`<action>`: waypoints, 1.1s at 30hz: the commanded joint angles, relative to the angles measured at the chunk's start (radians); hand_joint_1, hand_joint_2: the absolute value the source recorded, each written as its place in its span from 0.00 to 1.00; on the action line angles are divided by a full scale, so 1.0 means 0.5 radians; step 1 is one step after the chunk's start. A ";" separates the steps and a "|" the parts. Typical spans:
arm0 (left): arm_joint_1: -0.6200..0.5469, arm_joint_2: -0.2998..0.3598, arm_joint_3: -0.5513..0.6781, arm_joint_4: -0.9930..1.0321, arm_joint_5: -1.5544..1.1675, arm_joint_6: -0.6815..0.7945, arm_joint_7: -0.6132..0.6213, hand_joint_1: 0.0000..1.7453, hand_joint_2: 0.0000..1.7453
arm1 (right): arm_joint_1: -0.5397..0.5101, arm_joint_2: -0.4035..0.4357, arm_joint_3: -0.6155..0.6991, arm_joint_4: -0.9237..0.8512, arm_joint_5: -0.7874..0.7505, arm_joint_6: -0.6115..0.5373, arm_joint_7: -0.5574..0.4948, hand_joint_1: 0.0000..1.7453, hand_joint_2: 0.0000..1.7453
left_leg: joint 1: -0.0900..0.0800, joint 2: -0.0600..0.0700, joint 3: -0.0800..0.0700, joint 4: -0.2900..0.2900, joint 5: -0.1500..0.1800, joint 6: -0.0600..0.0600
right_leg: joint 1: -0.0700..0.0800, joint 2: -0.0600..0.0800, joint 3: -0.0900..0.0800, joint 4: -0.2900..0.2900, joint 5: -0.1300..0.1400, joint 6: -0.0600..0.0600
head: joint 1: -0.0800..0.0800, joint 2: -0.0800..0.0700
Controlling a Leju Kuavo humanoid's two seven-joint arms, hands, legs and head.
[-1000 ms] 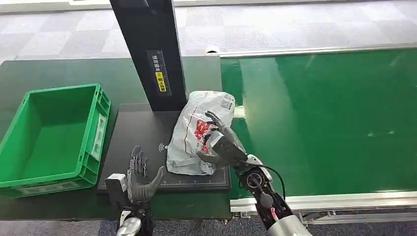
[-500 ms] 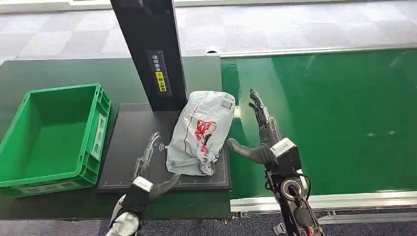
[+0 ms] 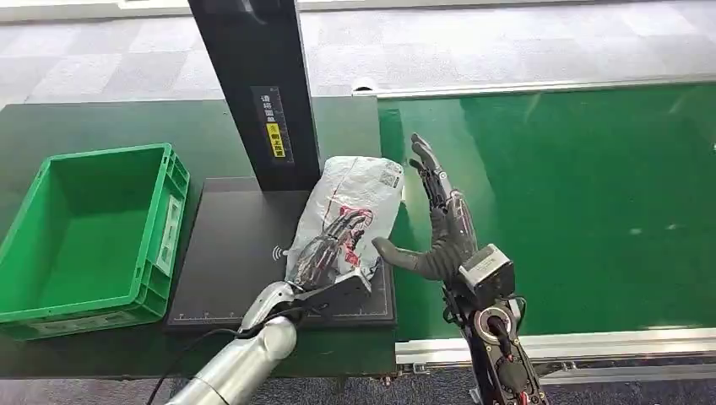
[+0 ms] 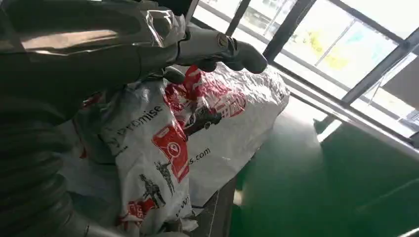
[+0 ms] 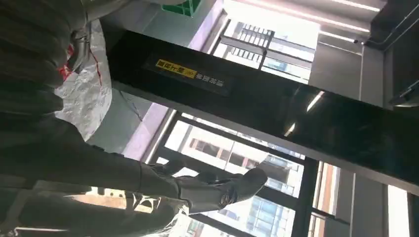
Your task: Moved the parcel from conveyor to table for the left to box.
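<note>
Your parcel [image 3: 350,215] (a crinkled white bag with red print) lies on the black scale pad [image 3: 232,245] on the dark surface [image 3: 101,126], at the foot of the black post [image 3: 257,84] and just beside the green conveyor [image 3: 574,194]. The left robot hand [image 3: 325,253] lies over the parcel's near end, its dark fingers [image 3: 338,229] spread across the bag; whether they actually grip it, you cannot tell. The right robot hand [image 3: 439,224] stands spread and empty beside the parcel, above the conveyor's edge. The green crate [image 3: 160,224] sits left of the pad.
</note>
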 commanded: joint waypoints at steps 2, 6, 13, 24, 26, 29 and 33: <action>-0.296 -0.146 -0.060 0.645 -0.053 -0.038 0.132 0.00 1.00 | -0.074 -0.010 0.071 -0.028 0.025 0.015 0.006 0.00 1.00 | 0.001 0.000 0.000 0.000 0.000 -0.001 | 0.001 -0.003 0.001 -0.001 0.000 0.000 | -0.001 0.000; -0.340 -0.184 -0.078 0.761 -0.097 -0.057 0.188 0.00 1.00 | -0.103 0.000 0.086 -0.021 0.028 0.016 0.007 0.00 1.00 | 0.003 0.003 0.005 -0.004 0.001 -0.002 | 0.003 -0.003 0.006 -0.007 0.002 0.000 | 0.000 0.000; -0.389 -0.238 -0.092 0.825 -0.124 -0.134 0.217 1.00 1.00 | -0.155 -0.001 0.069 -0.050 0.026 -0.014 0.029 0.00 1.00 | 0.001 0.002 -0.001 0.001 0.000 -0.001 | 0.001 -0.001 0.000 -0.001 0.001 0.000 | 0.000 0.000; -0.398 -0.229 -0.081 0.850 -0.139 -0.149 0.221 1.00 1.00 | -0.138 -0.009 0.055 -0.075 0.027 -0.044 0.031 0.00 1.00 | 0.001 0.003 0.003 -0.001 0.000 -0.001 | 0.001 -0.001 0.004 -0.002 0.000 0.000 | -0.001 0.000; -0.401 -0.216 -0.076 0.853 -0.142 -0.148 0.221 1.00 1.00 | -0.138 -0.011 0.048 -0.076 0.028 -0.053 0.030 0.00 1.00 | 0.002 0.005 0.005 -0.004 0.001 -0.002 | 0.003 -0.001 0.007 -0.006 0.003 0.000 | -0.001 0.000; -0.408 -0.187 -0.036 0.846 -0.133 -0.140 0.186 1.00 1.00 | -0.141 -0.020 0.033 -0.068 0.030 -0.062 0.029 0.00 1.00 | 0.001 0.004 0.003 -0.002 0.000 -0.001 | 0.001 0.000 0.003 -0.002 0.001 0.000 | 0.000 -0.001; -0.379 -0.156 0.087 0.738 -0.053 -0.025 0.018 1.00 1.00 | -0.105 -0.026 -0.010 -0.094 0.040 -0.078 0.024 0.00 1.00 | 0.001 0.004 0.003 -0.002 0.000 -0.001 | 0.001 0.000 0.004 -0.003 0.001 0.000 | 0.000 0.000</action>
